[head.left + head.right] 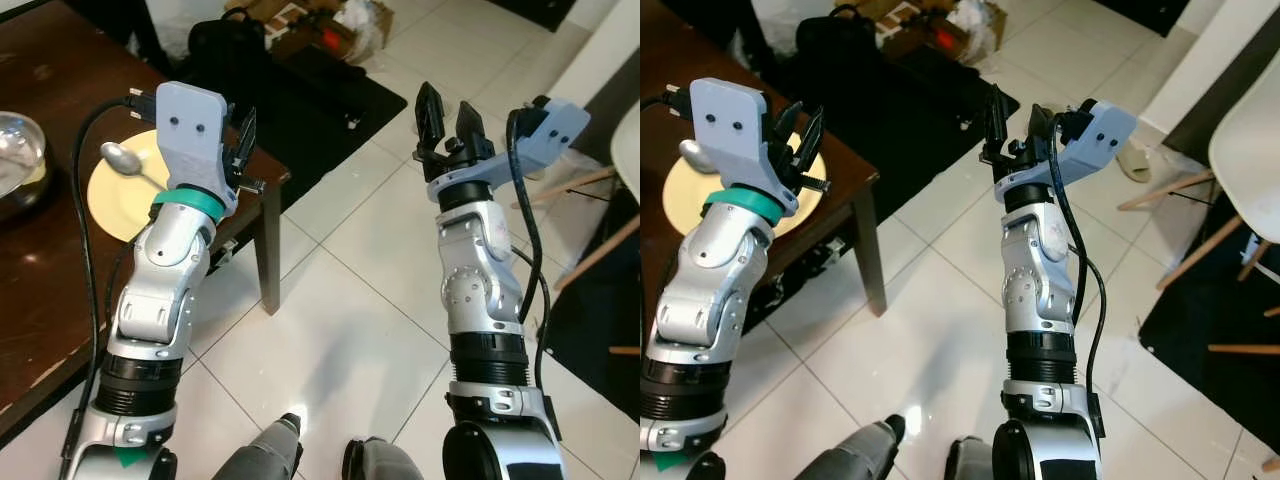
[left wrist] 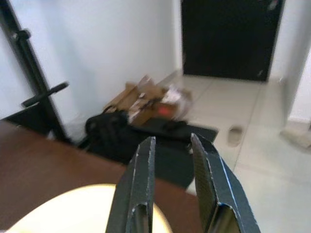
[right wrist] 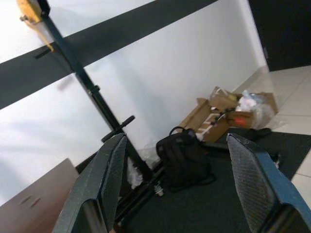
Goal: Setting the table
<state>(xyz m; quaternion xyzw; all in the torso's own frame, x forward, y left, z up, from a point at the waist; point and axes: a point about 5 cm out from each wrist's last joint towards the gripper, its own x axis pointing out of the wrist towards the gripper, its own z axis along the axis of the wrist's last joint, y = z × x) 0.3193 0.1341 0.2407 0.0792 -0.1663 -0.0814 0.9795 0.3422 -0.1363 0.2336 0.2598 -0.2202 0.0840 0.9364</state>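
Left gripper (image 1: 243,150): raised over the table's near corner, just past the plate's rim; fingers (image 2: 138,184) a little apart, holding nothing.
Right gripper (image 1: 451,123): held up over the floor, well clear of the table; fingers (image 3: 102,179) wide apart, empty.
Table (image 1: 45,260): dark wood; its near corner and one leg stand beside the left arm.
Plate (image 1: 112,195): pale yellow, flat on the table near that corner — partly hidden by the left arm.
Spoon (image 1: 128,162): lies on the plate, bowl toward the plate's far rim; the handle runs back under the left wrist, so its long axis crosses the plate on a slant from the far rim toward the table's near edge.
Bowl (image 1: 18,160): metal, further in along the table, apart from the plate.
Step in hand: likely a reach for the spoon — a judgement only; come down along the handle with fingers across it, not onto the bowl end; keep the wrist off the rim so the plate does not slide toward the edge.
Beyond: black bag (image 2: 108,130) and cardboard on the floor by the wall.
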